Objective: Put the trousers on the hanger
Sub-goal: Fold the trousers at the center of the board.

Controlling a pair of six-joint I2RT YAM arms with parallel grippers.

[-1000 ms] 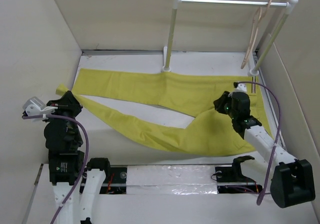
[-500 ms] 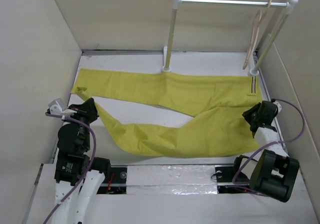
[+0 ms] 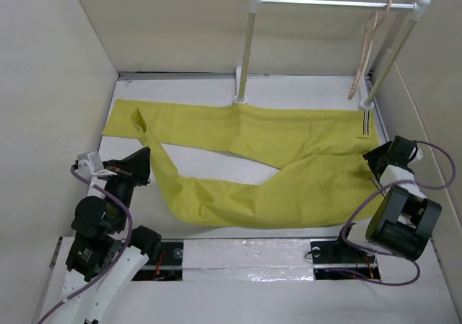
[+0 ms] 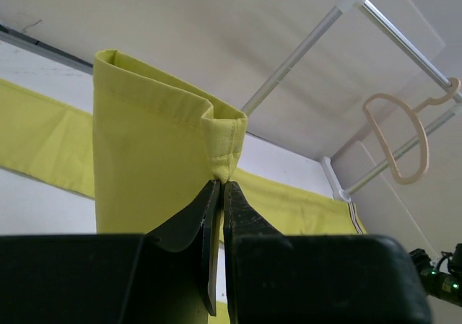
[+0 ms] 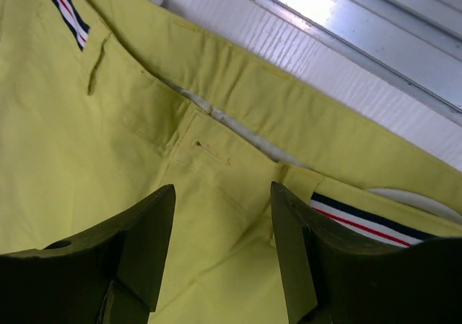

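The mustard-yellow trousers [image 3: 289, 147] lie spread across the table, waistband at the right. My left gripper [image 3: 146, 164] is shut on the hem of the near leg, and that cuff [image 4: 162, 143] stands lifted and folded above the closed tips [image 4: 219, 184]. My right gripper [image 3: 378, 162] hovers open just over the waistband area [image 5: 216, 158], its fingers apart with nothing between them. A striped waistband lining [image 5: 361, 224] shows beside the right finger. The pale wooden hanger [image 3: 358, 75] hangs on the rail at the back right, away from both grippers.
A white rail rack [image 3: 246, 50] with two posts stands at the back, its right post [image 3: 390, 57] beside the hanger. Beige walls close in on the left, back and right. A metal strip [image 3: 238, 255] runs along the near edge between the arm bases.
My left gripper has dragged the leg hem rightward and nearer. My right gripper has swung from over the crotch to the waistband at the right edge and its jaws have opened.
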